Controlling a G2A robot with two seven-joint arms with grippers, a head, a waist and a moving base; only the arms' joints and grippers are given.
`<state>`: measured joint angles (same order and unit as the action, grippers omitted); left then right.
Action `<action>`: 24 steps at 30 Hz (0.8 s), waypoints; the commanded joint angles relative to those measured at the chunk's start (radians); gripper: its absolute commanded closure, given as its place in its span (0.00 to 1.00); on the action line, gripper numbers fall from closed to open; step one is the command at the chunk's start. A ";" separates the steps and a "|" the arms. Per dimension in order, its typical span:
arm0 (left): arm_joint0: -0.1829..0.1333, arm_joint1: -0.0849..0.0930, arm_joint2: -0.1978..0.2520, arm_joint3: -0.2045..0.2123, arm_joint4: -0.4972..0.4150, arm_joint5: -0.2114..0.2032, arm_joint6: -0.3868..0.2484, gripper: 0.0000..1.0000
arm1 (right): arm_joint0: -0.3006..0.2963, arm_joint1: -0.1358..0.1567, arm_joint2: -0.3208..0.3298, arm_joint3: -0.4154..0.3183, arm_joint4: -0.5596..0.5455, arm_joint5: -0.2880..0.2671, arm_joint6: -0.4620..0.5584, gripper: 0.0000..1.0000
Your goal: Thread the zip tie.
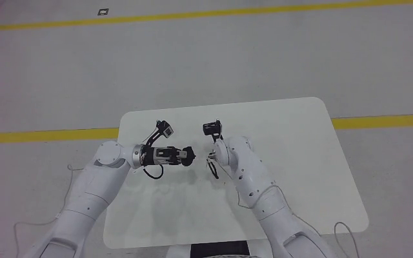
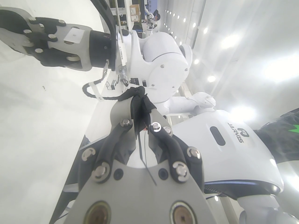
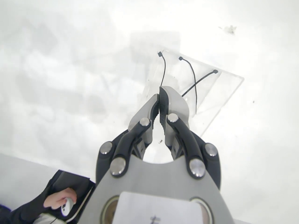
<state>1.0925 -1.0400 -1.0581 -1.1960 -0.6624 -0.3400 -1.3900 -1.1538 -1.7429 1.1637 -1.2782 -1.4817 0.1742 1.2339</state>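
We see a white bench with rounded corners standing on a pale grey floor crossed by two yellow lines, a small dark marker beside the farther line, and a clear plastic tray against a pale surface.

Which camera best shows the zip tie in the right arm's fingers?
Right wrist view: the zip tie runs from the right gripper's shut fingers to its square head. Top view: too small to tell. Left wrist view: that gripper's side.
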 commanded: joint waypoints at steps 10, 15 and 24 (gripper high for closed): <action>0.000 0.000 0.000 0.000 0.000 0.000 0.000 1.00 | -0.065 0.028 0.078 -0.086 0.137 -0.136 -0.051 1.00; 0.000 0.000 0.000 0.000 0.000 0.000 0.000 1.00 | -0.089 0.039 0.105 -0.127 0.193 -0.166 -0.075 1.00; 0.000 0.000 0.000 0.000 0.000 0.000 0.000 1.00 | -0.181 0.066 0.195 -0.251 0.396 -0.303 -0.161 1.00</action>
<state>1.0925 -1.0400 -1.0581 -1.1960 -0.6624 -0.3400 -1.3900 -1.3240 -1.6804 1.3455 -1.5156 -1.1159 -0.1076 1.0820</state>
